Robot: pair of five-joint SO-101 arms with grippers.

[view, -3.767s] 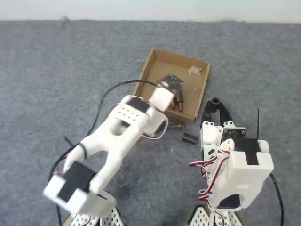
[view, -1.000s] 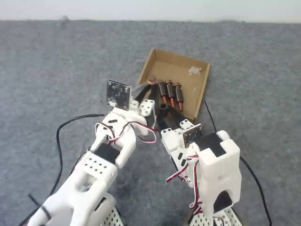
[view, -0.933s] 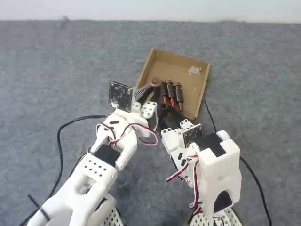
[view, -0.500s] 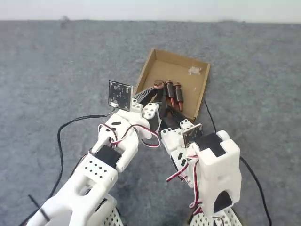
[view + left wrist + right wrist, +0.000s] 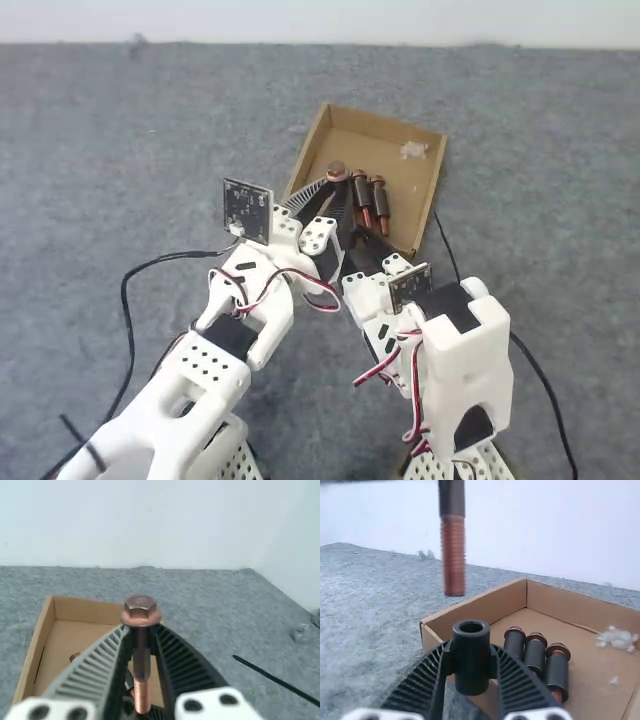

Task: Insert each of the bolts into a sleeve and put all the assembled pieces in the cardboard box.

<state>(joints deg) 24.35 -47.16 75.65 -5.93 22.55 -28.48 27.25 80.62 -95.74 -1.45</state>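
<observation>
My left gripper [image 5: 141, 630] is shut on a copper bolt [image 5: 141, 652], held upright with its hex head on top. In the high view this bolt [image 5: 335, 172] stands at the near left edge of the cardboard box [image 5: 425, 190]. My right gripper [image 5: 471, 652] is shut on a black sleeve [image 5: 471, 650], bore facing up. The bolt's threaded end [image 5: 453, 555] hangs just above the sleeve, a little to one side and apart from it. Three assembled pieces [image 5: 535, 652] lie side by side in the box [image 5: 485, 605]; two of them show in the high view too [image 5: 368, 205].
Both arms crowd together in front of the box, the right gripper [image 5: 352, 238] just below the left gripper [image 5: 328, 200]. A white scrap [image 5: 413, 150] lies in the box's far corner. Black cables trail over the grey carpet [image 5: 120, 150] on both sides.
Earlier a bolt and a sleeve lay on the carpet before the box, and the right gripper already held another sleeve; now the left gripper holds a bolt above that one. In the last second the left gripper raised the bolt slightly above the sleeve.
</observation>
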